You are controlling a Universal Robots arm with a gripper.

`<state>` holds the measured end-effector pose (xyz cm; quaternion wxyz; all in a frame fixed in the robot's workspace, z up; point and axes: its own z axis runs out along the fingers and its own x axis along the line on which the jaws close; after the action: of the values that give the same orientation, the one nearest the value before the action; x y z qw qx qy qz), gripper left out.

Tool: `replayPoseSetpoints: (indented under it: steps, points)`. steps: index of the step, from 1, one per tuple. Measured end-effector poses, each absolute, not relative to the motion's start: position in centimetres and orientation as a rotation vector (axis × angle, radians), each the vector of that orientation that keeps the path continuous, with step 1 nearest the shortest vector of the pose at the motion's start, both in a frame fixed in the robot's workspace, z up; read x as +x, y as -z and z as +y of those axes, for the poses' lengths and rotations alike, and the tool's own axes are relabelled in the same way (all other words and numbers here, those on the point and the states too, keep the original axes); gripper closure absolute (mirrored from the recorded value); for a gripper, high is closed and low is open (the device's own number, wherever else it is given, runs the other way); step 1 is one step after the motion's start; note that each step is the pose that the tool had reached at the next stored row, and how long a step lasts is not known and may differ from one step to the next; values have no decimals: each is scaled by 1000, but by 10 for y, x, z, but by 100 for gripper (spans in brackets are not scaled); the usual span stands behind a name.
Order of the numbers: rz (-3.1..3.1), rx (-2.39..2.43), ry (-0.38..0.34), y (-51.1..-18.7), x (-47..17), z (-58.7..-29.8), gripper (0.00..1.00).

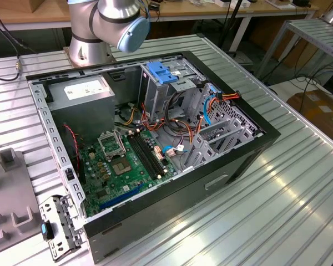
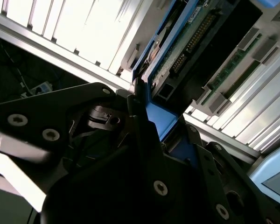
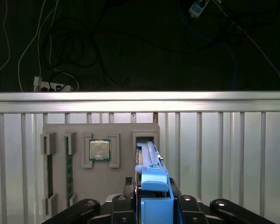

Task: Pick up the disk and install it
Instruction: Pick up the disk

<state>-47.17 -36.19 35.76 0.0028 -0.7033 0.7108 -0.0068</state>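
The disk [image 3: 151, 170], a dark drive with bright blue rails, stands on edge in a slot of a grey fixture tray [image 3: 123, 133] near the table's edge. The second wrist view looks along the disk [image 2: 177, 51], with its green circuit board and a blue rail showing. My gripper [image 3: 152, 196] straddles it from above. A dark finger [image 2: 139, 109] lies against each side of the blue rail, so the gripper [image 2: 161, 122] looks shut on the disk. The open computer case [image 1: 255, 145] lies on the table in the exterior view.
The tray also holds a processor chip [image 3: 100, 150] and a memory stick [image 3: 69, 168]. Inside the case are the motherboard [image 1: 127, 160], loose cables and a drive cage with a light-blue latch [image 1: 164, 73]. The arm's base [image 1: 91, 50] stands behind the case. A metal bracket [image 1: 58, 224] lies by its corner.
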Motion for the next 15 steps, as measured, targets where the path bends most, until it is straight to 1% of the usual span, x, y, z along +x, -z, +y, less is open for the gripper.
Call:
replayPoseSetpoints:
  steps: [15]
  points:
    - [2229,-2206,21,-378,-472,-362,63]
